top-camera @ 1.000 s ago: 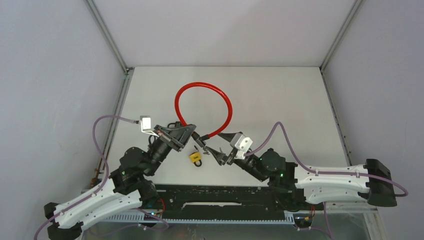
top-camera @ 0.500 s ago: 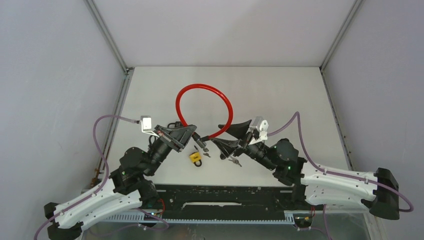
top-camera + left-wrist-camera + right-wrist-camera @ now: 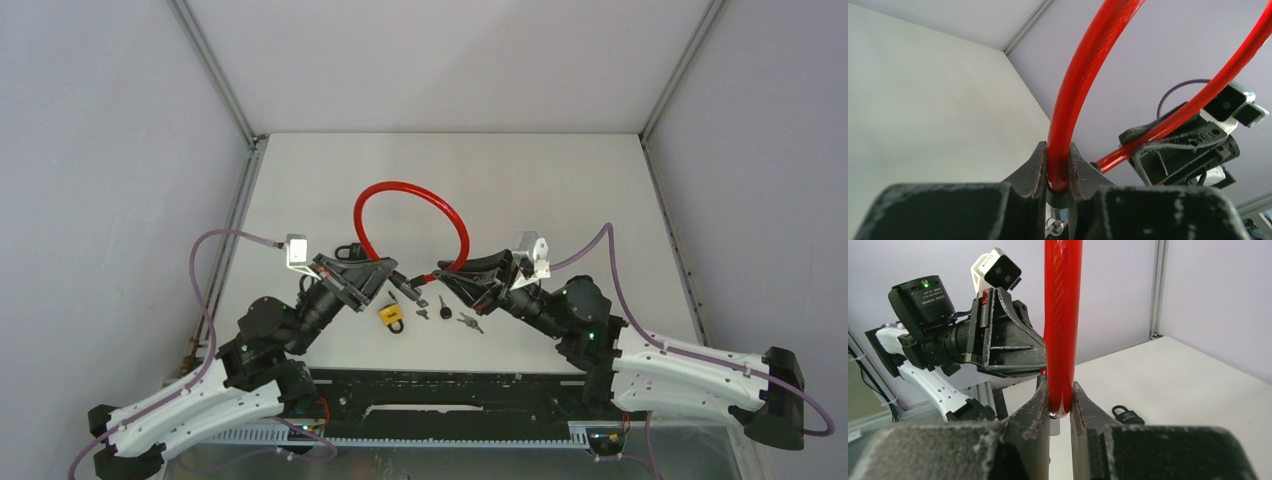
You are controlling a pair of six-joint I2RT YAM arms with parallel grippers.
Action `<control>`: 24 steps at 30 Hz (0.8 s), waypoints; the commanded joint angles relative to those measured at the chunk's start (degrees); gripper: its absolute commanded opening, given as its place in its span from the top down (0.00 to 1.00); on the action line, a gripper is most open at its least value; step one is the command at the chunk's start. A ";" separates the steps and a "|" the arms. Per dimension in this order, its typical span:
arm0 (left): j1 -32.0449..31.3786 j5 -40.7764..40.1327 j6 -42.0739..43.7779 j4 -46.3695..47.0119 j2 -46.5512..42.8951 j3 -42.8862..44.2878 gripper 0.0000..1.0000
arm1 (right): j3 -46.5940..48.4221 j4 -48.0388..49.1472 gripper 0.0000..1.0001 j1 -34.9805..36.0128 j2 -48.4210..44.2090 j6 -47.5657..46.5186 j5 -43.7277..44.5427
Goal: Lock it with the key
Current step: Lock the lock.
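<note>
Keys (image 3: 444, 302) flat on table (image 3: 560, 200), lower centre of top view, just below both jaws, nearer right gripper (image 3: 440, 276) | yellow padlock (image 3: 392, 316) alongside, under left gripper (image 3: 399, 279) | each gripper clamped on one end of red cable (image 3: 410, 188), loop arching toward frame top

We are looking at a glossy red cable (image 3: 404, 185) that is arching up as a rounded loop above the desk (image 3: 560, 200). One end is sitting pinched between the left fingers (image 3: 1034, 167) and the other between the right fingers (image 3: 1039, 407), the two ends joined at the lock body. Below that join a small yellow padlock (image 3: 390, 315) is lying on the desk, with a few dark keys (image 3: 444, 303) lying loose just to its right. A small black padlock (image 3: 1127, 414) is resting farther back.
</note>
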 commanded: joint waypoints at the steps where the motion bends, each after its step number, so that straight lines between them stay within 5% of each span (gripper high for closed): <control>1: 0.20 -1.87 2.47 -3.05 -1.75 -1.99 1.00 | 1.81 -0.36 1.00 -2.71 -6.02 -2.02 1.74; 7: 0.20 -1.60 1.48 -2.51 -3.35 -4.60 1.00 | 1.77 -4.50 1.00 -4.86 -9.17 -1.98 1.94; 11: 0.20 -1.12 1.98 -1.16 -2.56 -4.20 1.00 | 1.77 -6.41 0.75 -5.08 -7.85 -0.91 -0.38; 17: 0.20 -0.30 1.86 1.69 -1.11 -3.93 1.00 | 0.89 -6.79 0.51 -5.02 -3.94 2.45 -7.83; 24: 0.20 -0.49 -0.23 8.34 -5.47 -6.95 1.00 | -4.26 -2.38 0.49 -4.92 -2.80 6.41 -10.80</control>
